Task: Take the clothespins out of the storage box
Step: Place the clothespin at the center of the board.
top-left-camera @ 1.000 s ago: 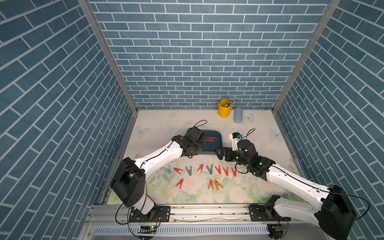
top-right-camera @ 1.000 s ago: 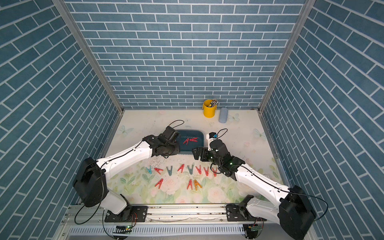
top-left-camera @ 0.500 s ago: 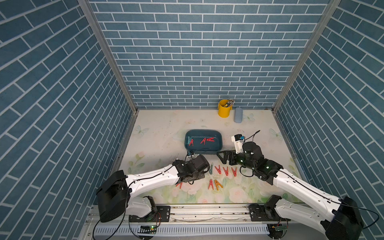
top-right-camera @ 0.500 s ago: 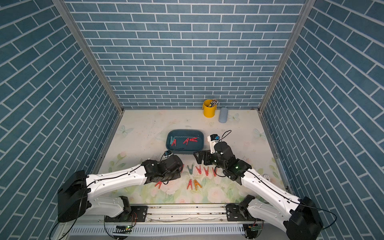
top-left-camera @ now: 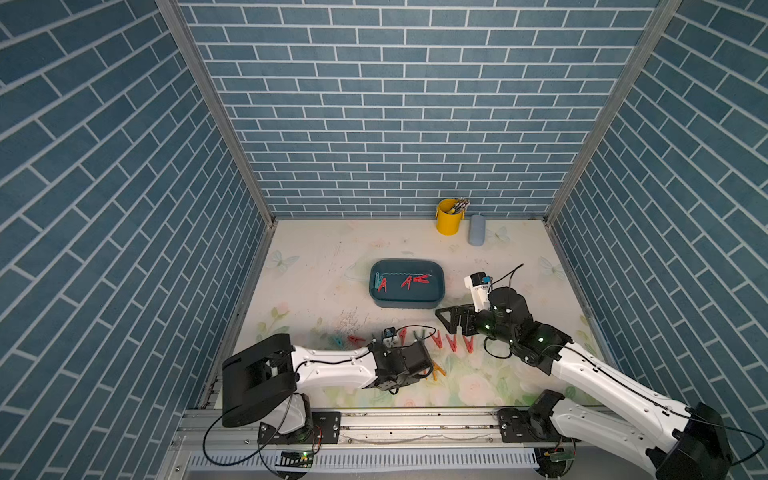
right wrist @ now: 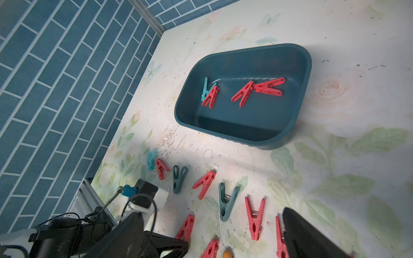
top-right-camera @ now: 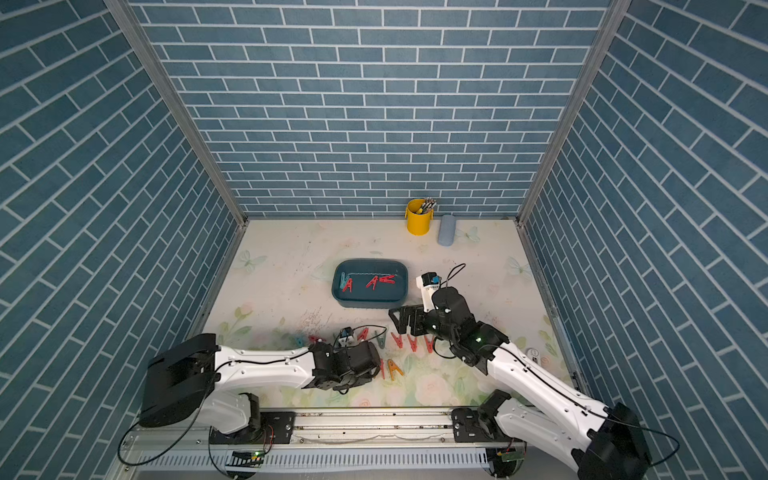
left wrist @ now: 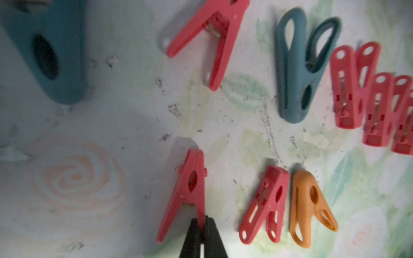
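Left hand (left wrist: 202, 223) pinched shut on one leg of a red clothespin (left wrist: 190, 189), toward the near edge of the desk (top-left-camera: 316, 257). Right hand (top-left-camera: 453, 319) gaped wide, empty, off the near-right corner of the storage box (top-left-camera: 407, 302); four clothespins (top-left-camera: 409, 281) lay inside, bare desk beyond.

You have four clothespins (right wrist: 242, 93) lying in the shallow, dark teal storage box (right wrist: 234, 131): a teal peg (right wrist: 205, 87) overlapped by a red one at one end, and two red ones touching near the middle. The others lie on the worktop (top-left-camera: 311, 270) in front of the box in two loose rows, mostly red, some grey-blue, with one orange peg (left wrist: 310, 207). The left claw (left wrist: 202, 220) pinches one leg of a red peg (left wrist: 190, 189) in the nearer row.
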{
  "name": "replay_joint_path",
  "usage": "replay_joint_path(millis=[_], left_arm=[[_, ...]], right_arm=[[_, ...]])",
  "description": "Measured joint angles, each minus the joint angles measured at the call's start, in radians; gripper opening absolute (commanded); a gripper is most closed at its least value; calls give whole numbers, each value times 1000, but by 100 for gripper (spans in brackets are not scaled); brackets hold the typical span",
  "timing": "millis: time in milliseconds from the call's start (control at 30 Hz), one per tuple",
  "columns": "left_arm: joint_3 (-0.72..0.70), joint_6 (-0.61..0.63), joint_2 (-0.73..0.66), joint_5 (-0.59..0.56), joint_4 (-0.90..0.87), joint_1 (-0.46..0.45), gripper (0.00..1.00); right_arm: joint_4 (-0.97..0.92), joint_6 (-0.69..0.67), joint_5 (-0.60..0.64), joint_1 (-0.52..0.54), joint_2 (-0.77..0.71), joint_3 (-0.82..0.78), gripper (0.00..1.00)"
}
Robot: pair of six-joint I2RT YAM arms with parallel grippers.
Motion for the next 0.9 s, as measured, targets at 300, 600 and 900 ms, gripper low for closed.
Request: replay_joint_path(millis=[300, 600, 900], left_arm=[[44, -21, 39, 5, 17, -4, 33], [96, 2, 20, -23, -64, 14, 44], [139, 105, -130, -61, -154, 155, 60]], right_arm=[[-3, -23, -7, -2, 0, 0, 99], [-8, -57, 4, -21, 90, 29, 99], [-3, -126, 23, -53, 275, 175, 77]])
